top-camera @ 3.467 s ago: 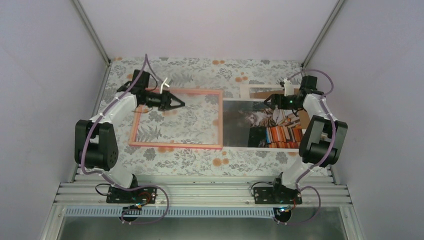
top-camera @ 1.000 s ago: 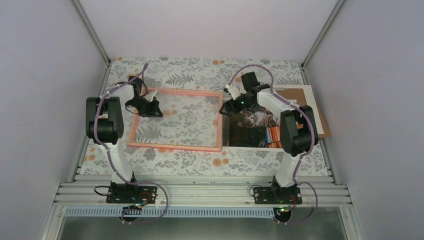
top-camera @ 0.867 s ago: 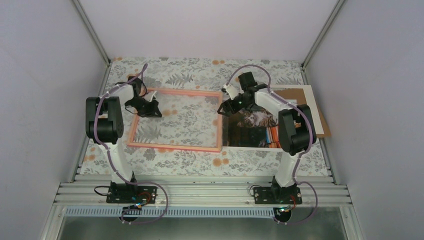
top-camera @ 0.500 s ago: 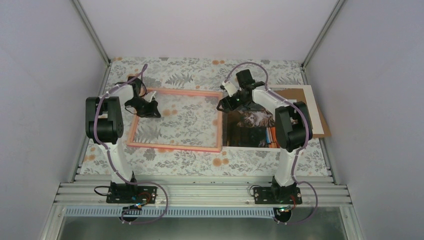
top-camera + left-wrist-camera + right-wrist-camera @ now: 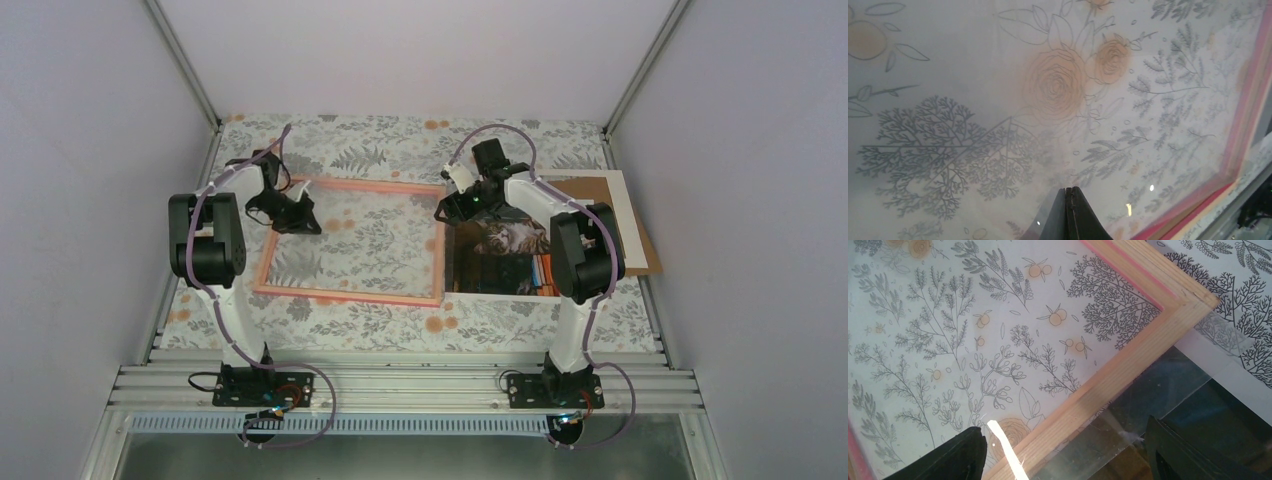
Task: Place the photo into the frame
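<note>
The frame (image 5: 345, 297) lies flat on the floral table, paler salmon side up, clear pane inside. The photo (image 5: 500, 262), a cat among books on dark ground, lies just right of it, partly under my right arm. My left gripper (image 5: 303, 220) is shut, its tips on the pane (image 5: 1058, 90) near the frame's far left corner. My right gripper (image 5: 449, 213) is open and straddles the frame's right rail (image 5: 1128, 365) near its far right corner. One finger (image 5: 960, 452) is over the pane, the other (image 5: 1180, 452) over the dark photo (image 5: 1208, 405).
A plain brown backing board (image 5: 640, 245) with a white sheet (image 5: 622, 205) on it lies at the far right, behind the photo. Grey walls close in the table on three sides. The arm bases sit on the rail at the near edge.
My right gripper has moved left from over the photo to the frame's far right corner. My left gripper has drawn back to the frame's far left corner. The frame has turned slightly.
</note>
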Robot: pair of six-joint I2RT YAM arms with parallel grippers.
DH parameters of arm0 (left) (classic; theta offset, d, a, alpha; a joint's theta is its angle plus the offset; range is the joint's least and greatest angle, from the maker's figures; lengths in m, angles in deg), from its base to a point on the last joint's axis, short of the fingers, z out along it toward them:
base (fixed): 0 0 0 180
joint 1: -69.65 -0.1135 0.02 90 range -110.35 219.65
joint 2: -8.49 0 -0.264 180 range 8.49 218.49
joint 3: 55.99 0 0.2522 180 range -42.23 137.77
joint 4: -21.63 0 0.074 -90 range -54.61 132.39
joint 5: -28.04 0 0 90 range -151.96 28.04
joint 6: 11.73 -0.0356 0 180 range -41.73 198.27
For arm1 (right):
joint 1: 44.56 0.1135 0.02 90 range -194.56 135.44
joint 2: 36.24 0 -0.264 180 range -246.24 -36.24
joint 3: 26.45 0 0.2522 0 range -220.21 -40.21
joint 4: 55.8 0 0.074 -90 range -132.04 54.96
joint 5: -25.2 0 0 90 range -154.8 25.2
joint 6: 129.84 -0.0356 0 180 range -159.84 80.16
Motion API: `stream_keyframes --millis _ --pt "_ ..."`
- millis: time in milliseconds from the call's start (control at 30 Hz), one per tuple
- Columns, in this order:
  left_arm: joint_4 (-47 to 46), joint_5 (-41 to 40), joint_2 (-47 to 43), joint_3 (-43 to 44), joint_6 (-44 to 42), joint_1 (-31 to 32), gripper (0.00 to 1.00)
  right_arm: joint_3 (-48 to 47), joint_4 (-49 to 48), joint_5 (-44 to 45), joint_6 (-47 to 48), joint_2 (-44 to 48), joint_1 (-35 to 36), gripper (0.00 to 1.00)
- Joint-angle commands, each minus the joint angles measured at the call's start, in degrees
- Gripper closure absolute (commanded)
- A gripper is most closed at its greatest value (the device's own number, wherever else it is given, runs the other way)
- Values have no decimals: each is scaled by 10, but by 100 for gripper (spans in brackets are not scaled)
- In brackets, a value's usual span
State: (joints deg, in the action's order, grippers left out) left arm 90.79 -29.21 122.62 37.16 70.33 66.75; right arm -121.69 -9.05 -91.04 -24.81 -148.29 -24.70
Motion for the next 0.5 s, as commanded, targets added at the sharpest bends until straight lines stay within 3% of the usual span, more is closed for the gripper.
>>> stream_keyframes --millis 0,267,467 --pt "52 26 9 23 -14 -4 97 3 0 -1 7 12 4 21" --pt "80 10 2 32 -26 -21 98 1 -2 3 8 10 5 21" --pt "95 53 1 31 -31 -35 98 -8 -2 3 7 3 5 22"
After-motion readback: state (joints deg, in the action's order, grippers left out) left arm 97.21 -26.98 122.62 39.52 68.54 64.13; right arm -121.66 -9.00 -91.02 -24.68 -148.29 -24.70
